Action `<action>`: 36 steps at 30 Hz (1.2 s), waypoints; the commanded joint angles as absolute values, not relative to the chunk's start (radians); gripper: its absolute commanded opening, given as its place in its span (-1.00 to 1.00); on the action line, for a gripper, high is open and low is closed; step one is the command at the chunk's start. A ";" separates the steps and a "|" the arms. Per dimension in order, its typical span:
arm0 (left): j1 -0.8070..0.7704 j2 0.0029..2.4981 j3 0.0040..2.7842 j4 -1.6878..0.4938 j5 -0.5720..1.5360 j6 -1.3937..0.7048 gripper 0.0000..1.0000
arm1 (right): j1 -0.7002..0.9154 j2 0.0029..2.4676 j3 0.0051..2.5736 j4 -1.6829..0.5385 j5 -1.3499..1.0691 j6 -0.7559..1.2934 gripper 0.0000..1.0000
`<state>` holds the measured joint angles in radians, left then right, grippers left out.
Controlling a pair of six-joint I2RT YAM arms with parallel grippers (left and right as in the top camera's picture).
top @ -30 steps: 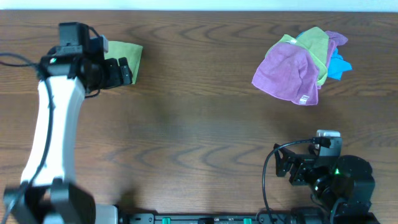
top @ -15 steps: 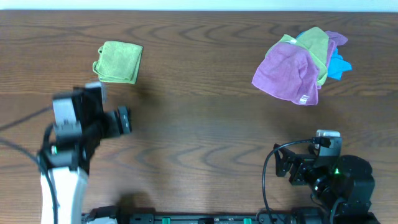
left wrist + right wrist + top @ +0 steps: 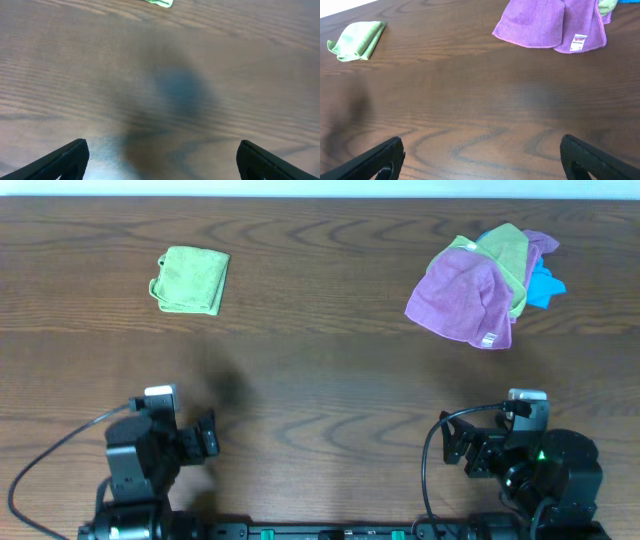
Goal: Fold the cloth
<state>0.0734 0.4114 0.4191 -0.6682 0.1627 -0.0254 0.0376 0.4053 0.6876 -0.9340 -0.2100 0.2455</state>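
Left pincer [image 3: 161, 156] wide, empty, well apart from green cloth [image 3: 191, 279].

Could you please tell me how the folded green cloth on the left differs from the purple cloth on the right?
The small light-green cloth is folded into a neat rectangle; the larger purple cloth lies loose and rumpled. The green one lies alone; the purple one tops a heap of other cloths. The purple one shows a white label; the green one shows none. Both rest on the dark wooden table.

folded green cloth [image 3: 190, 280] well apart from heap [image 3: 468, 300]
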 commanded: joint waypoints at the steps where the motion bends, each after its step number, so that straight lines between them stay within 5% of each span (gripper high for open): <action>1: 0.045 0.334 0.376 -0.683 0.068 -0.022 0.91 | 0.031 0.401 0.687 -0.936 -0.217 0.257 0.98; 15: 0.013 0.118 0.347 -0.898 0.056 0.178 0.91 | 0.031 0.401 0.687 -0.936 -0.217 0.257 0.98; 36: -0.015 0.004 0.278 -0.937 0.018 0.179 0.91 | 0.031 0.401 0.687 -0.936 -0.217 0.258 0.98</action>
<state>-0.0105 0.0139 0.3134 -0.9119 0.0593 0.1577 0.0376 0.4053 0.6868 -0.9352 -0.2100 0.2455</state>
